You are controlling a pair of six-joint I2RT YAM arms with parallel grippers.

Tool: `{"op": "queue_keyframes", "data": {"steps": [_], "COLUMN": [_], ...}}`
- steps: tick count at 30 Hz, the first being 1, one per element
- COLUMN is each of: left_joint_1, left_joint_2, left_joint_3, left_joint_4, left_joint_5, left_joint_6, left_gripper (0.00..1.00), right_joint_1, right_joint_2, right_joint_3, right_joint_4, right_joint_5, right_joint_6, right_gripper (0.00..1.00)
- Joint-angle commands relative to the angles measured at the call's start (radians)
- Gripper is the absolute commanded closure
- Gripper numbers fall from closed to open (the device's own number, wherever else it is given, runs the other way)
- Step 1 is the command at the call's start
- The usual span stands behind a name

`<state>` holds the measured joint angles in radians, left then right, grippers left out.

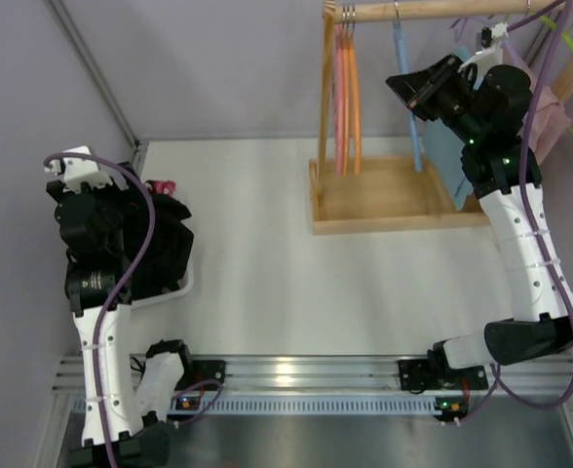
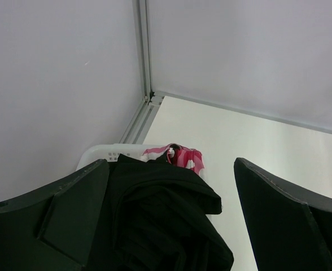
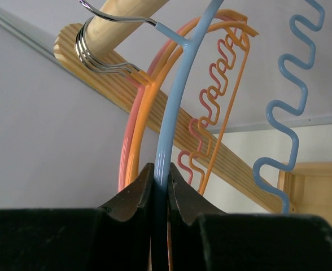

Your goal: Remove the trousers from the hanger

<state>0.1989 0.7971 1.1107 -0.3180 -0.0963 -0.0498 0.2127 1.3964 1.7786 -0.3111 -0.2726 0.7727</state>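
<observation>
Left gripper point(image 2: 169, 161) hovers over a white basket point(image 2: 101, 151) at the left edge of the table point(image 1: 267, 244), fingers spread wide, nothing in them. Black trousers point(image 2: 166, 214) lie bunched in the basket, filling most of it. Pink, white and black camouflage trousers point(image 2: 186, 157) peek out from under them at the basket's far side. Both garments are off any hanger.

Far right part of the table: wooden rack base point(image 1: 364, 200) with a wooden rod point(image 3: 121, 14) overhead. Right gripper point(image 3: 160, 169) is raised to the rod, fingers pinched tight on the wire of a blue hanger point(image 3: 174, 107) that hooks over the rod. Pink hanger point(image 1: 340, 97) and orange hanger point(image 1: 355, 97) hang bare, left of the blue one. Blue cloth point(image 1: 452, 166) hangs just right of the blue hanger, partly behind the right arm.
</observation>
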Motion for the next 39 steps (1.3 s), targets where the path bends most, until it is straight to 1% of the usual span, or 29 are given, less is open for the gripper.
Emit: {"op": "queue_keyframes", "data": {"steps": [1,7,15,17,21,22,23,24,25,27,28,30,31,33,34,36,37,39], "left_joint_1": [0.005,0.005,0.005,0.005,0.005,0.005,0.005,0.005,0.005,0.005,0.005,0.005,0.005,0.005,0.005,0.005,0.005,0.004], "left_joint_2": [-0.021,-0.021,-0.029,-0.033,-0.019,-0.006,0.002,0.01,0.022,0.033,0.043,0.06,0.079,0.099,0.122,0.152,0.183,0.211], "left_joint_3": [0.023,0.034,0.031,0.031,0.061,0.069,0.077,0.092,0.097,0.12,0.127,0.155,0.167,0.201,0.212,0.247,0.256,0.274], "left_joint_4": [0.02,0.022,0.019,0.019,-0.019,-0.027,-0.036,-0.055,-0.059,-0.073,-0.091,-0.11,-0.13,-0.147,-0.165,-0.188,-0.194,-0.196], "left_joint_5": [0.018,0.055,0.07,0.073,0.092,0.092,0.092,0.128,0.156,0.196,0.237,0.262,0.27,0.302,0.334,0.372,0.389,0.46], "left_joint_6": [0.01,0.013,0.01,0.014,0.022,0.021,0.021,0.016,0.015,0.008,0.007,0.007,0.005,0.004,0.001,-0.013,-0.018,-0.036], "left_gripper": [0.02,0.02,0.02,0.02,0.02,0.02,0.02,0.02,0.02,0.02,0.02,0.02,0.02,0.02,0.02,0.02,0.02,0.02], "right_joint_1": [0.027,0.068,0.128,0.134,0.137,0.137,0.137,0.137,0.137,0.136,0.134,0.125,0.12,0.106,0.1,0.085,0.08,0.068], "right_joint_2": [0.016,0.058,0.087,0.087,0.067,0.062,0.05,0.043,0.029,0.012,-0.009,-0.031,-0.054,-0.076,-0.097,-0.122,-0.146,-0.175], "right_joint_3": [0.074,0.071,0.058,0.053,0.038,0.035,0.03,0.021,0.016,0.001,-0.007,-0.025,-0.033,-0.05,-0.053,-0.061,-0.067,-0.091], "right_joint_4": [0.099,0.109,0.142,0.145,0.149,0.147,0.144,0.139,0.136,0.129,0.129,0.129,0.129,0.124,0.119,0.104,0.098,0.075], "right_joint_5": [0.035,0.009,-0.028,-0.028,-0.011,-0.007,-0.001,0.003,0.003,0.003,0.004,0.007,0.009,0.006,0.003,0.001,0.003,-0.002], "right_joint_6": [-0.039,-0.032,-0.007,-0.009,-0.035,-0.042,-0.046,-0.053,-0.062,-0.078,-0.081,-0.098,-0.101,-0.115,-0.121,-0.145,-0.154,-0.19], "right_gripper": [1.0,1.0,1.0,0.98,0.86,0.78,0.73,0.68,0.61,0.5,0.42,0.35,0.29,0.24,0.17,0.11,0.04,0.01]}}
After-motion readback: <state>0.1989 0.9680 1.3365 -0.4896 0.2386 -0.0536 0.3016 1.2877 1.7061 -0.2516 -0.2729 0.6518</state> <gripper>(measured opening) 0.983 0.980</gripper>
